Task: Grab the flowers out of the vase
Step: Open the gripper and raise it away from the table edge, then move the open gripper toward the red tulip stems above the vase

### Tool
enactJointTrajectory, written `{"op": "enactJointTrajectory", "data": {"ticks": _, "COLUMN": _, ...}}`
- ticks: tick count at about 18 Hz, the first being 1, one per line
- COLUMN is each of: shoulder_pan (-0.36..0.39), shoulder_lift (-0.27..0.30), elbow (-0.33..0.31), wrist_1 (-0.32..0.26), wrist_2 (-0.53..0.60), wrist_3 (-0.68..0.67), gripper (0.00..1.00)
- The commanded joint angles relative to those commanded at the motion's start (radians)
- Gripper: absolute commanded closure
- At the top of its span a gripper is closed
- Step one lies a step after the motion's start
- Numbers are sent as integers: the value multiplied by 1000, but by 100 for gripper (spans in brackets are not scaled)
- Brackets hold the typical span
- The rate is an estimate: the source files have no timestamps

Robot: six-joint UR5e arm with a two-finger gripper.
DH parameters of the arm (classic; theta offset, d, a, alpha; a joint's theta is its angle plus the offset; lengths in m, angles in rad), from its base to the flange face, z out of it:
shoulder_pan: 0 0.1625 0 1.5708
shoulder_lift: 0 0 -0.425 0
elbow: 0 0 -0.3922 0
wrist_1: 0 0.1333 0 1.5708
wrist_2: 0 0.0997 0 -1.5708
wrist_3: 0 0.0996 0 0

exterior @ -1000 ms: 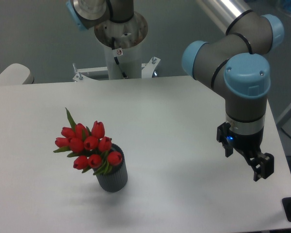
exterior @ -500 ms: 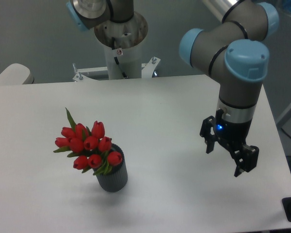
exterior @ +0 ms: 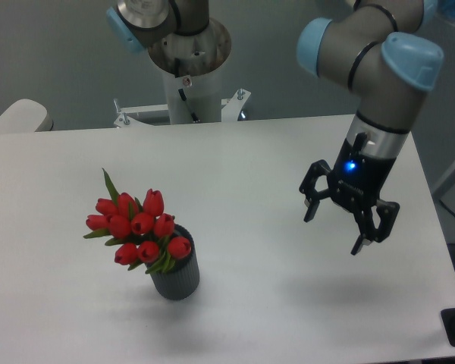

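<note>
Standing near the front edge of the white worktop [exterior: 235, 159], toward its left side, is one small dark grey vase [exterior: 176, 274] with thin lines running up and down it. It holds the flowers [exterior: 139, 227], a tight bunch of red tulips with green stems. About nine red buds can be counted, packed close and touching one another. One long pointed green leaf sticks up at the back left of the bunch, and a few smaller bits of green peek out at the sides and low at the front. The bunch leans a little to the left and rises higher than the vase. There is one vase, one bunch and one robot arm [exterior: 379, 68]. The arm is grey with light blue caps on its joints. It comes in from the top right corner, bends, and points down over the right side of the worktop. At its end the black gripper [exterior: 334, 227] hangs in the air above the worktop, tilted so the tips point down and a bit to the left. A small blue light glows on it. Its two fingers [exterior: 311, 201] are spread wide apart with nothing between them. The gripper is well apart from the flowers and the vase.
</note>
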Motion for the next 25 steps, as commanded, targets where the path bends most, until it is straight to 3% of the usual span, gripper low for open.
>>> {"op": "enactJointTrajectory", "data": {"ticks": 4, "shoulder_pan": -6, "shoulder_lift": 31, "elbow": -63, "wrist_1": 17, "wrist_2": -83, "wrist_3": -26, "gripper": 0}}
{"op": "enactJointTrajectory", "data": {"ticks": 10, "shoulder_pan": 12, "shoulder_lift": 68, "elbow": -248, "wrist_1": 86, "wrist_2": -308, "wrist_3": -51, "gripper": 0}}
{"op": "enactJointTrajectory", "data": {"ticks": 14, "shoulder_pan": -23, "shoulder_lift": 136, "elbow": -347, "wrist_1": 152, "wrist_2": -327, "wrist_3": -71, "gripper": 0}}
{"op": "enactJointTrajectory", "data": {"ticks": 19, "shoulder_pan": -67, "shoulder_lift": 147, "elbow": -393, "wrist_1": 175, "wrist_2": -328, "wrist_3": -126, "gripper": 0}}
{"op": "enactJointTrajectory", "data": {"ticks": 22, "shoulder_pan": -92, "shoulder_lift": 132, "elbow": -396, "wrist_1": 236, "wrist_2": -328, "wrist_3": -128, "gripper": 0}}
{"op": "enactJointTrajectory", "data": {"ticks": 25, "shoulder_pan": -110, "shoulder_lift": 117, "elbow": -397, "wrist_1": 259, "wrist_2": -327, "wrist_3": -126, "gripper": 0}}
